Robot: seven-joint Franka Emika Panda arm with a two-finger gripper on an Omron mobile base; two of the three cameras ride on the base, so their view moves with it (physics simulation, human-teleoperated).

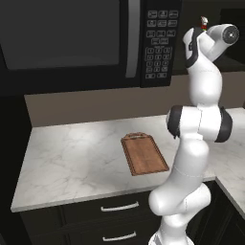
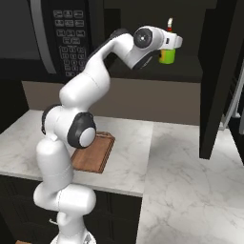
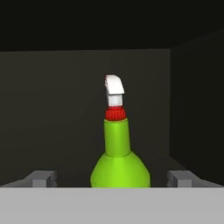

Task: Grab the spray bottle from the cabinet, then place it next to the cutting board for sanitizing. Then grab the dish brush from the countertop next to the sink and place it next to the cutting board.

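- gripper (image 3: pixel 112 178) reaches into the cabinet (image 3: pixel 192 109), jaws spread wide apart, nothing clamped; fingertips (image 3: pixel 43 177) sit either side of the spray bottle (image 3: pixel 119 166), which stands in the gap between them
- whether the pads touch the bottle cannot be told; they look clear of its sides
- spray bottle stands upright on the dark inner shelf, well in from the cabinet's right wall, nozzle on top; right base view shows the green body (image 2: pixel 167 56) just past the hand (image 2: pixel 167 42), so the hand is lined up level with the bottle's belly, likely for a side grasp below the neck
- wide jaws make sense: the body is the fat part, narrow neck would slip
- cutting board (image 1: pixel 144 153) lies flat on the countertop (image 1: pixel 67 158), toward its front edge, handle end pointing at the back wall; bare marble on both long sides leaves room to set things beside it
- step judged: pre-grasp on bottle, task barely begun; next is closing the jaws, risk is nudging the bottle over
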